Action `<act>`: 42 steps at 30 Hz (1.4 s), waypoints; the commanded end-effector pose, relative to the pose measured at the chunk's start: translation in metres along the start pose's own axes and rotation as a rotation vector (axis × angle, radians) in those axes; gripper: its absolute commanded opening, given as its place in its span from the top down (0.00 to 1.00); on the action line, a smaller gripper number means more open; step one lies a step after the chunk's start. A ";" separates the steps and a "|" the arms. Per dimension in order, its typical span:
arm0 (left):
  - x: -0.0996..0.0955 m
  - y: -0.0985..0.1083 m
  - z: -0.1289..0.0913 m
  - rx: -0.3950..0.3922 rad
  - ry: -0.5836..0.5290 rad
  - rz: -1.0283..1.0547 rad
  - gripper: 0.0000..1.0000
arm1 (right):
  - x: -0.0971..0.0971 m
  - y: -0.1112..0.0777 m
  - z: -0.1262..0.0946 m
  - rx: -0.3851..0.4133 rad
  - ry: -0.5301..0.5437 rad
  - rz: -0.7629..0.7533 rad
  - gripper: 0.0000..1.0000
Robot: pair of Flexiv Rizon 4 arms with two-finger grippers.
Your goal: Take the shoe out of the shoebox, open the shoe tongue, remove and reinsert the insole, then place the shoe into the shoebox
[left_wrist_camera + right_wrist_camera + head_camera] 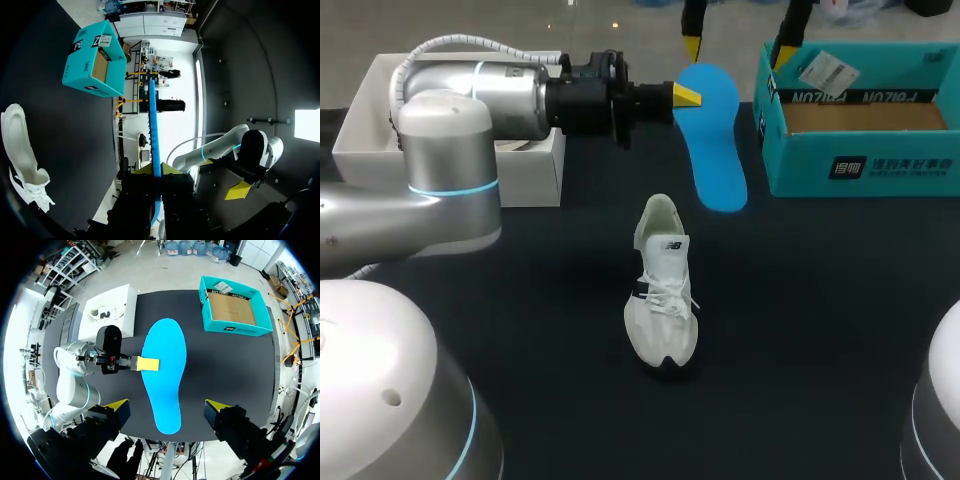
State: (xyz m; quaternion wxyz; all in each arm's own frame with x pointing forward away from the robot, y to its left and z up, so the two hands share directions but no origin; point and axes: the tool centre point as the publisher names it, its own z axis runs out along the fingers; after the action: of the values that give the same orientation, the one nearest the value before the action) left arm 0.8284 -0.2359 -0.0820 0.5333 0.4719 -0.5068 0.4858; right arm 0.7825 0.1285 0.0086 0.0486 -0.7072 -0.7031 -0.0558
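Note:
A white sneaker (663, 290) stands upright mid-table, toe toward me; it also shows beside my left gripper (20, 155). My left gripper (686, 95) is shut on the side edge of the blue insole (715, 140), which hangs flat above the table. The left wrist view sees the insole (154, 140) edge-on between its tips (156, 169). My right gripper (740, 42) hangs open above the insole, touching nothing. Looking down, it sees the insole (165, 375) below its spread tips (167, 410) and the left gripper (147, 363) pinching it. The open teal shoebox (860, 165) is empty.
A white box (535, 165) at the back left holds another white shoe (106, 314). The teal shoebox (235, 326) stands at the back right corner. The dark table (800, 330) lies bare around the sneaker.

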 end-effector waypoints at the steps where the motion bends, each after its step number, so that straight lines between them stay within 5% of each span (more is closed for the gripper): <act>1: 0.001 -0.001 -0.004 0.000 -0.001 -0.001 1.00 | -0.032 0.000 0.011 0.068 0.756 0.012 0.00; 11: 0.001 -0.001 -0.011 0.010 0.000 -0.005 1.00 | -0.032 -0.010 0.011 -0.026 0.972 -0.126 0.00; 14: 0.001 -0.002 -0.012 0.009 0.000 -0.006 1.00 | -0.029 -0.011 0.011 -0.132 0.910 -0.127 0.00; 30: 0.006 0.001 -0.016 -0.001 0.031 -0.004 1.00 | -0.029 -0.011 0.011 -0.132 0.910 -0.127 0.00; 35: 0.013 0.005 -0.020 0.001 0.049 -0.004 1.00 | -0.027 -0.012 0.051 -0.091 1.141 -0.034 0.00; 42: 0.015 0.006 -0.028 0.010 0.051 -0.011 1.00 | -0.034 -0.001 0.068 -0.168 1.252 0.005 0.00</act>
State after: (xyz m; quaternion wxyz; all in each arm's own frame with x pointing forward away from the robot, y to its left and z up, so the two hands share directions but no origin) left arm 0.8279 -0.2110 -0.0696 0.5474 0.4638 -0.4897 0.4953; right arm 0.7888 0.1071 -0.0533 0.2880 -0.6270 -0.6106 -0.3887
